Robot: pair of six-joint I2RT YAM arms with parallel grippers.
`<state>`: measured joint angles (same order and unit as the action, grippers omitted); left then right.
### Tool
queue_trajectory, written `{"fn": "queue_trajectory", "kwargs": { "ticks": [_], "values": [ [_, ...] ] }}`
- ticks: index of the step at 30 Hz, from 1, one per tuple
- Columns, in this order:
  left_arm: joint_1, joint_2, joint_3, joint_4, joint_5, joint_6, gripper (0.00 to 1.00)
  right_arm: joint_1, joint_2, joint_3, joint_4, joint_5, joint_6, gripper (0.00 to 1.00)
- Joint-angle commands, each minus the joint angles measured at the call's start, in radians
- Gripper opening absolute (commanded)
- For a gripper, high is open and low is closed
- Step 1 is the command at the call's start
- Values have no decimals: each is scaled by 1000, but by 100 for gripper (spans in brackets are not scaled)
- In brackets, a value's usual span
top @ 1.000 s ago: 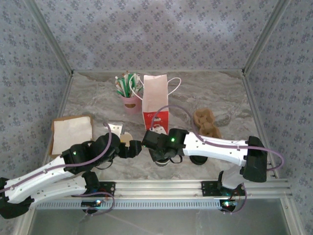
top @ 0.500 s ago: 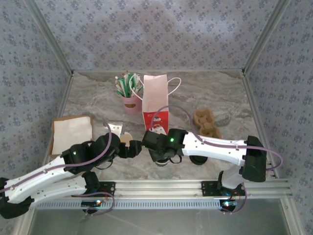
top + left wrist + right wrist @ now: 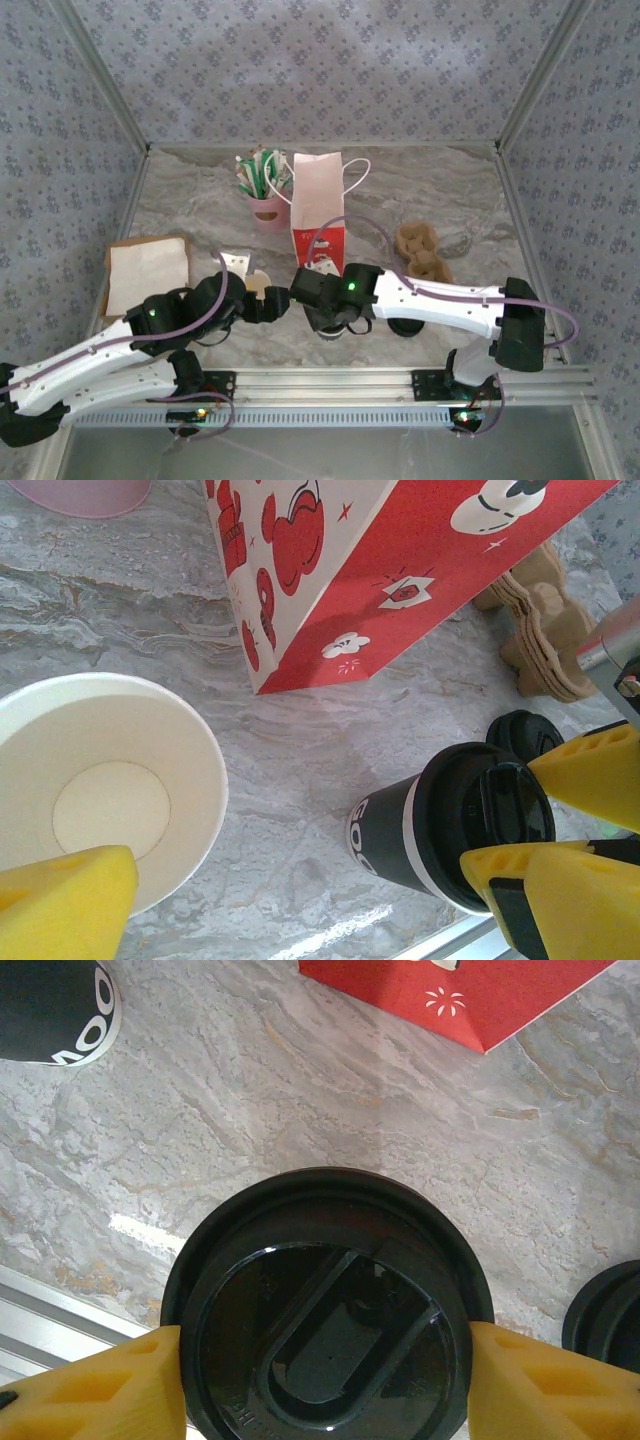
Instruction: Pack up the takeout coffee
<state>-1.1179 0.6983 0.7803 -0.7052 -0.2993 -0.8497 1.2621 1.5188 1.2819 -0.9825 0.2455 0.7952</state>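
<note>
We logged right gripper (image 3: 322,1365) clamped on upright lidded coffee cup (image 3: 400,830), red-and-white bag (image 3: 318,205) at its 12 o'clock; left gripper (image 3: 268,300) gaped empty, open paper cup (image 3: 110,790) just beside.

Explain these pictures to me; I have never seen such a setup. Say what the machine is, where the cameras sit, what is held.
These are two robot arms bolted at a table's near edge, each ending in a two-finger gripper. One picture looks down from above; the other two come from cameras on the wrists. On the table are a red-and-white bag, a pink cup of sticks, brown cup carriers, a cardboard sheet, a black lid and an open cup. The right gripper clamps a lidded cup at its lid. The left gripper stands open by the open cup, holding nothing.
</note>
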Motion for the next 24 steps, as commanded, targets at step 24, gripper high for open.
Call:
{"fn": "queue_trajectory", "kwargs": {
  "ticks": [24],
  "values": [
    [7,5,8,20,8,-3,99,8,-34,-1,-45,-46,-7,64]
  ]
}}
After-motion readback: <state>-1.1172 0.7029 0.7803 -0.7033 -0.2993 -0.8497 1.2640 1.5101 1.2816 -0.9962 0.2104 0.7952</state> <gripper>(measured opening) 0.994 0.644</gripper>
